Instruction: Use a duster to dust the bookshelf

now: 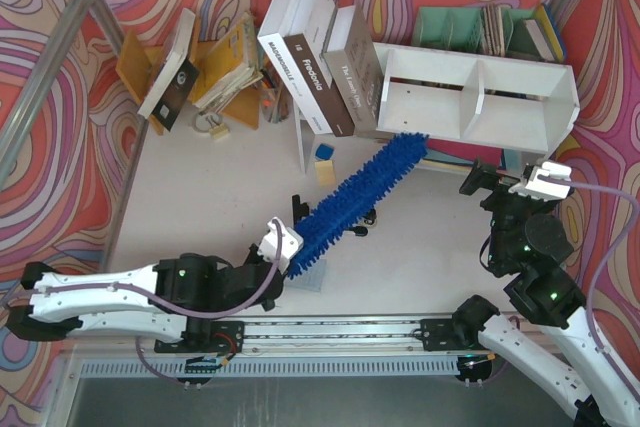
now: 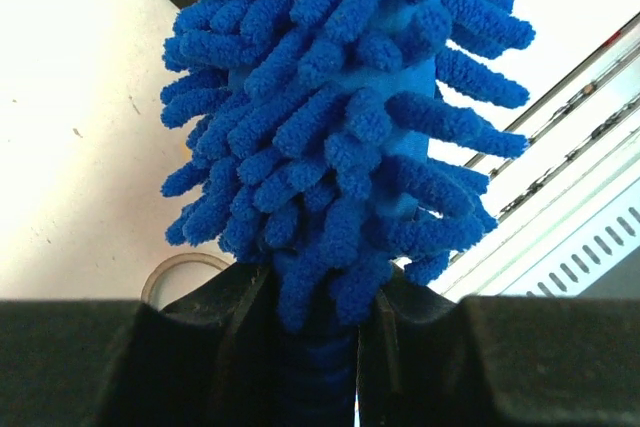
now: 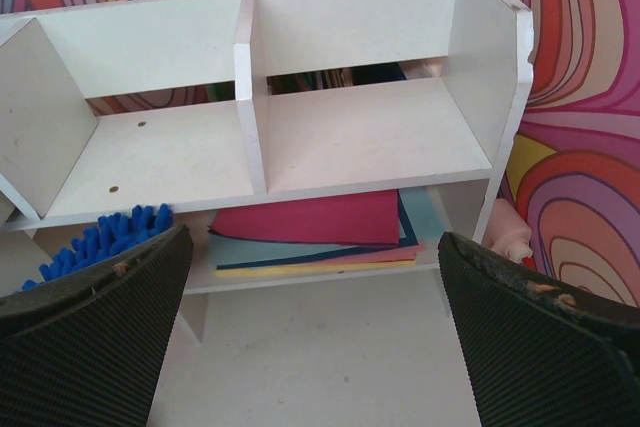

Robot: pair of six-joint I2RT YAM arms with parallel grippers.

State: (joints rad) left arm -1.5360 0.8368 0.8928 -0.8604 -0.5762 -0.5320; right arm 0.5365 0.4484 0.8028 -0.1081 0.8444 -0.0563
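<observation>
While jaws of left gripper (image 2: 318, 319) clamp one duster (image 2: 340, 127), bookshelf (image 3: 360, 132): two compartments.

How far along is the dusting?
Done: left gripper shut on the duster. In hand: its tip is at the bookshelf's lower level, left end. Left: likely both upper compartments, where the duster isn't; right gripper is open, holding nothing.
</observation>
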